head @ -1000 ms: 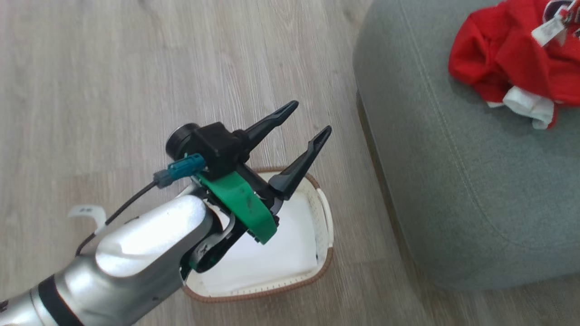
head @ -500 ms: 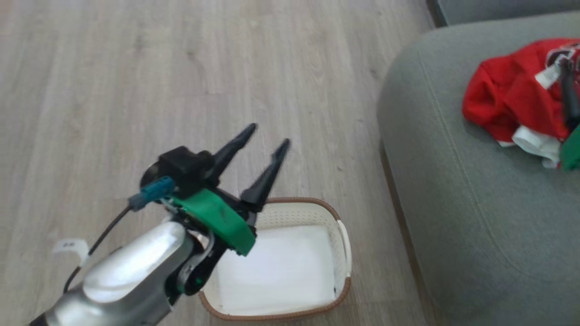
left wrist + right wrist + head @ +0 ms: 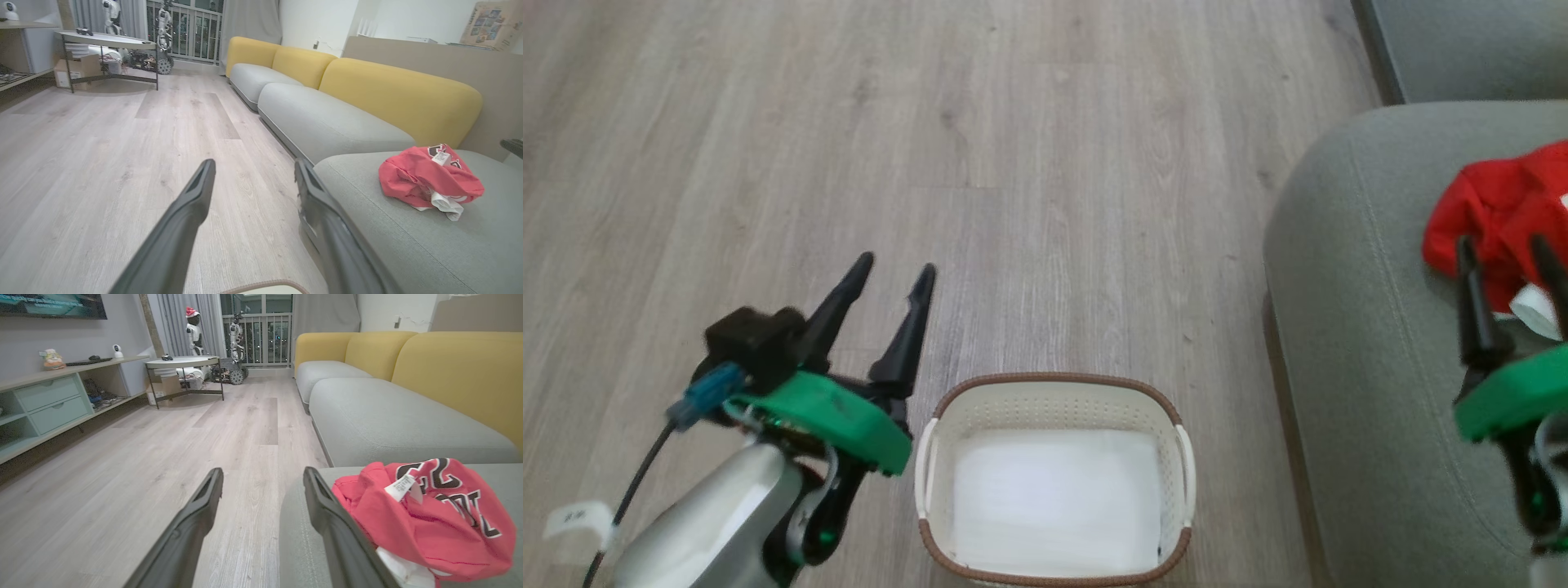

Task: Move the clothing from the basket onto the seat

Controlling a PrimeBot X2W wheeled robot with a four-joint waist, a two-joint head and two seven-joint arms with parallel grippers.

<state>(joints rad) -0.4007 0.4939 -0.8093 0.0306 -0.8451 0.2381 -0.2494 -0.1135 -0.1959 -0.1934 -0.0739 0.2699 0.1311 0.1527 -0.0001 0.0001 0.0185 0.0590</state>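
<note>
The clothing [image 3: 1499, 200] lies bunched on the seat [image 3: 1364, 343] at the right edge of the head view. The basket [image 3: 1054, 380] stands on the wooden floor [image 3: 1013, 163] at lower centre, its white bottom bare. The left hand [image 3: 896, 265], lower left beside the basket, is released, grasping nothing. The right hand [image 3: 1503, 242], lower right over the seat, is likewise released.

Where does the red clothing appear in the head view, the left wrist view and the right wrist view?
Head view: the clothing lies at the right edge, a little above the middle.
Left wrist view: the clothing lies right of the middle.
Right wrist view: the clothing lies at the lower right.
Shared landmark: the grey-green seat under it, with wood floor to its left.
</note>
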